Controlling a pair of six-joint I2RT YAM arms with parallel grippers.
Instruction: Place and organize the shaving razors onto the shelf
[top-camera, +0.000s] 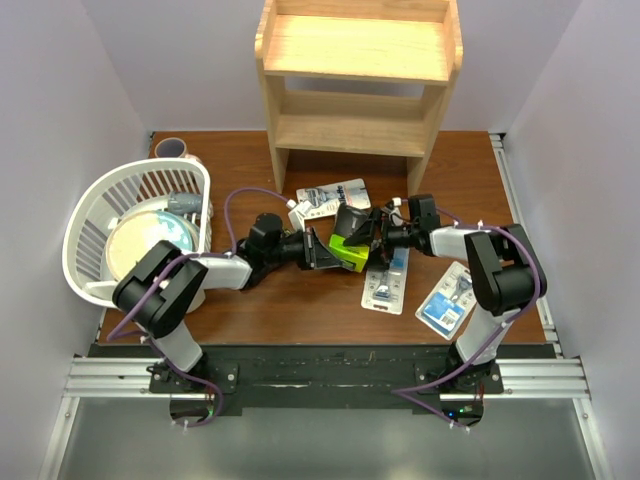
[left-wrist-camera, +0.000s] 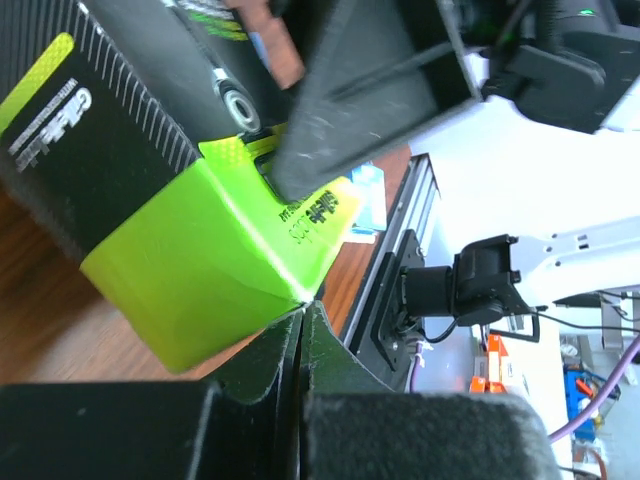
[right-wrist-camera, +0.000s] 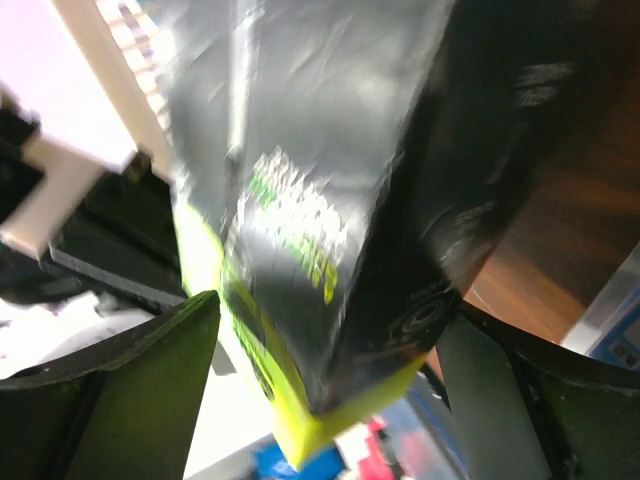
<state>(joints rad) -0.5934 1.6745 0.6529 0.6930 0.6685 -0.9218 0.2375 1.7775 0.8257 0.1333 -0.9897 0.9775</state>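
On the brown tabletop (top-camera: 300, 305), in front of the two-tier wooden shelf (top-camera: 355, 50), the left tool (top-camera: 318, 252) and right tool (top-camera: 374, 233) meet from opposite sides at a black box with a lime-green end (top-camera: 349, 243), one blister card (top-camera: 330, 197) just beyond them, a second card (top-camera: 388, 281) and a third card (top-camera: 447, 298) nearer on the right, and a white basket (top-camera: 88, 205) at far left.

Shelf (top-camera: 355, 50): pale, matt bare wood. Surface (top-camera: 300, 300): dark wood-grain with a slight sheen. Basket (top-camera: 95, 200): white moulded plastic. Black box (right-wrist-camera: 330, 150): glossy printed card, smooth lime-green end. Blister card (top-camera: 447, 298): shiny clear plastic.
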